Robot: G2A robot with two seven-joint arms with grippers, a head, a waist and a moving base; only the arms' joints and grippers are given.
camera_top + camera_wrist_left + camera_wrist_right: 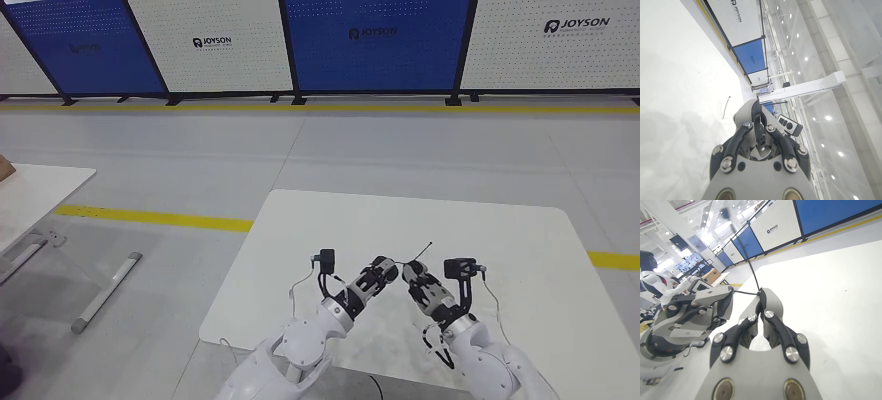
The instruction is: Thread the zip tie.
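The zip tie [745, 255] is held off the surface [500, 230], pinched between the two tools where they meet tip to tip. This is above the middle of the surface and somewhat nearer its near edge than its far one.

The right tool [761, 291] has its fingers pressed together on the strap, which bends sharply at their tips. From that bend, one short stretch runs straight across to the left tool [730, 295] and disappears into its fingertips. The left tool's fingers are also pressed together, gripping that end.

The longer stretch rises from the right tool's tips, up and away toward the far edge. It ends in the small square head, which hangs free and touches nothing.

In the top view the left tool [385, 268] and right tool [411, 272] angle in toward each other. The free strap [421, 250] slants away from their junction. In the left wrist view another zip tie shows just beside the shut fingertips [755, 106], against the white surface.
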